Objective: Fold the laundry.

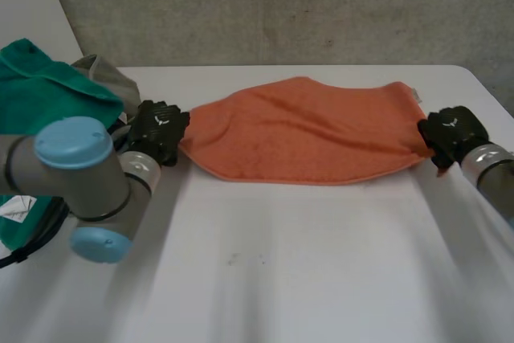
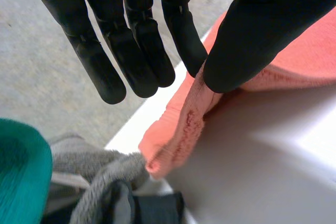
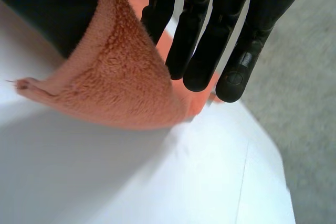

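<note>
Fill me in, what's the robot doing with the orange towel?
The robot has the orange towel by its two ends. The left hand pinches the end nearest the laundry pile and the right hand pinches the opposite end, thumb against straight fingers. The towel is stretched out between them over the white table. A green cloth and a grey cloth wait beside the left hand.

Left robot hand (image 1: pixel 158 128), right robot hand (image 1: pixel 451 132): straight-fingered thumb pinches, wide apart.

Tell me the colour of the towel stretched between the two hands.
The towel is plain orange, clearest in the head view.
</note>
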Controlling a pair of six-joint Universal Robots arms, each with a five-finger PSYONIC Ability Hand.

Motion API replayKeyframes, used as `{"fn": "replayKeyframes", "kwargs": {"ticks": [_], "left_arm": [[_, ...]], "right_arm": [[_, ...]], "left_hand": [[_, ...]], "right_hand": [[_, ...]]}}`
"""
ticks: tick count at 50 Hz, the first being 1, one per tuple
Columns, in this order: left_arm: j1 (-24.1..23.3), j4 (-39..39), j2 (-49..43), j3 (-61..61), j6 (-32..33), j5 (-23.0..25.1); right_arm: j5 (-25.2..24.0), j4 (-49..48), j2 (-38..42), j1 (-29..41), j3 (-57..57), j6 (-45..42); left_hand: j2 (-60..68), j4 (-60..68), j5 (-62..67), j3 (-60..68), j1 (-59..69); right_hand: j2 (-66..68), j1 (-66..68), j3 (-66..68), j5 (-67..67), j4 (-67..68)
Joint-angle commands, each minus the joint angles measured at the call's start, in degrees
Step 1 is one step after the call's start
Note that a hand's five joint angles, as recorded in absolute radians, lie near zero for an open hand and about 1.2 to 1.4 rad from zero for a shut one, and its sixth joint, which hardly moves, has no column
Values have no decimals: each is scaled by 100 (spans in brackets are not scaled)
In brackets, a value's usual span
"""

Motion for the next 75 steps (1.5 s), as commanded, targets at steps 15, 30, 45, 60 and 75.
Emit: {"fn": "replayKeyframes", "kwargs": {"ticks": [15, 30, 45, 60, 75], "left_arm": [[165, -3991, 2802, -1508, 1616, -17], [-125, -3227, -310, 2831, 1749, -624], [-38, 1186, 155, 3477, 1731, -606], [77, 993, -20, 1245, 1169, -589], [-11, 81, -58, -398, 1054, -597]], "right_arm": [[7, 5181, -2750, -1089, 819, -2673], [1273, 3715, -939, 18, -1586, -1787], [1150, -1332, -1545, 177, -2011, 8], [701, -830, -632, 379, -912, 17], [631, 1119, -384, 335, -69, -853]], "left_hand": [[1120, 1111, 1461, 1150, 1358], [1120, 1111, 1461, 1150, 1358], [1120, 1111, 1461, 1150, 1358], [1120, 1111, 1461, 1150, 1358], [1120, 1111, 1461, 1150, 1358]], "right_hand": [[1213, 1965, 1224, 1325, 1200], [1213, 1965, 1224, 1325, 1200], [1213, 1965, 1224, 1325, 1200], [1213, 1965, 1224, 1325, 1200], [1213, 1965, 1224, 1325, 1200]]}}
